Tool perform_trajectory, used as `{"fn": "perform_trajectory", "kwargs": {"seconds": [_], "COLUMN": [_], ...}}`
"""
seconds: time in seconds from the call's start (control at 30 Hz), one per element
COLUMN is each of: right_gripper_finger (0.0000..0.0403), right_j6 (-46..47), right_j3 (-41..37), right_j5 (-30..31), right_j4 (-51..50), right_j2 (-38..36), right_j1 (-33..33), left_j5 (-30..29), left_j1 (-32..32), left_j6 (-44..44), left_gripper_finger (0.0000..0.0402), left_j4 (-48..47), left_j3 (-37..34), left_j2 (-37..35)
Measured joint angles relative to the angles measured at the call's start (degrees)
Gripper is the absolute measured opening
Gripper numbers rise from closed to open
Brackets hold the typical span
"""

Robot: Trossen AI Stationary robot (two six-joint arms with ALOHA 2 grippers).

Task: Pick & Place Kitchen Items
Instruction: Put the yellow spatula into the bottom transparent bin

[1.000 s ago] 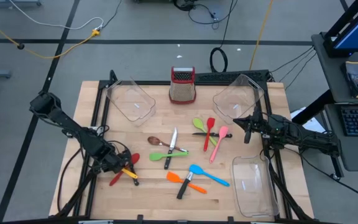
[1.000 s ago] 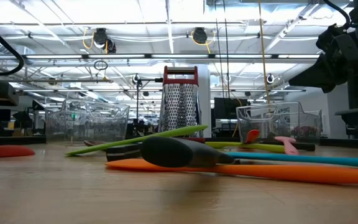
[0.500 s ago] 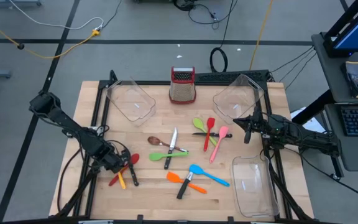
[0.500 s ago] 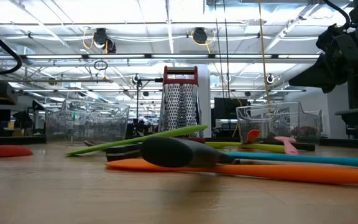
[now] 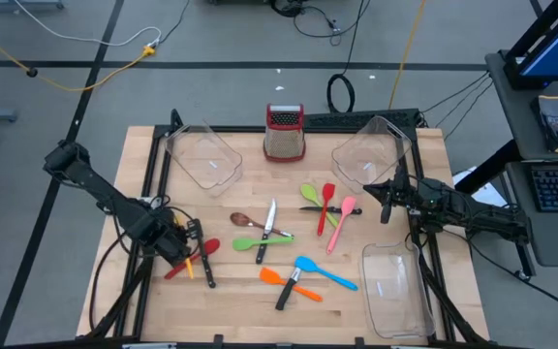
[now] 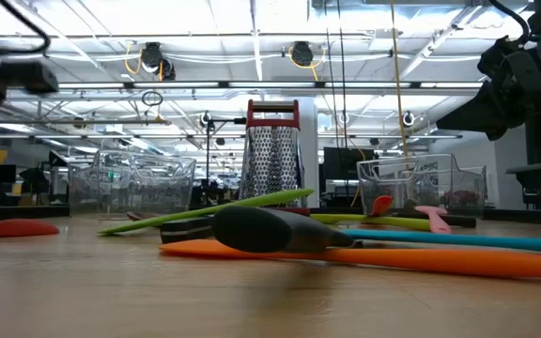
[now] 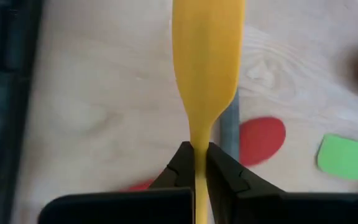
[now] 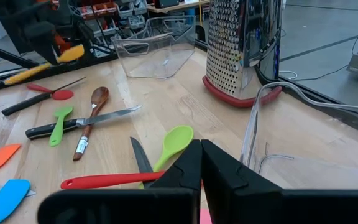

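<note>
At about eight o'clock on the wooden worktop, the left claw pinches the thin neck of a flat yellow plastic spatula, lifted clear above a red spoon, likely to carry it to a bin. The right claw, pressed shut and empty, waits at three o'clock.

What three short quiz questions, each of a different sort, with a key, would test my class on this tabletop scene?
1. True or false: the left gripper is shut on the yellow spatula.
2. Which thing stands upright at the table's far edge? A) box grater B) kettle C) mug
3. Fill in: the right gripper is shut and holds ____.

Key: 1 true; 2 A; 3 nothing.
</note>
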Motion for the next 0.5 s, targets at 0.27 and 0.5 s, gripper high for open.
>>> {"fn": "perform_trajectory", "kwargs": {"seconds": [0.27,0.5], "right_gripper_finger": [0.0,0.0], "right_j6": [0.0,0.29], "right_j3": [0.0,-0.01], "right_j5": [-0.01,-0.01], "right_j4": [-0.01,1.35], "right_j2": [0.02,0.02], "right_j1": [0.0,0.01], "left_j5": [-12.21,-24.46], "left_j1": [0.1,1.69], "left_j6": [13.87,36.14], "left_gripper_finger": [0.0006,0.0004], "left_j4": [0.44,17.76], "left_j3": [8.67,9.08], "left_j2": [-0.1,-0.12]}}
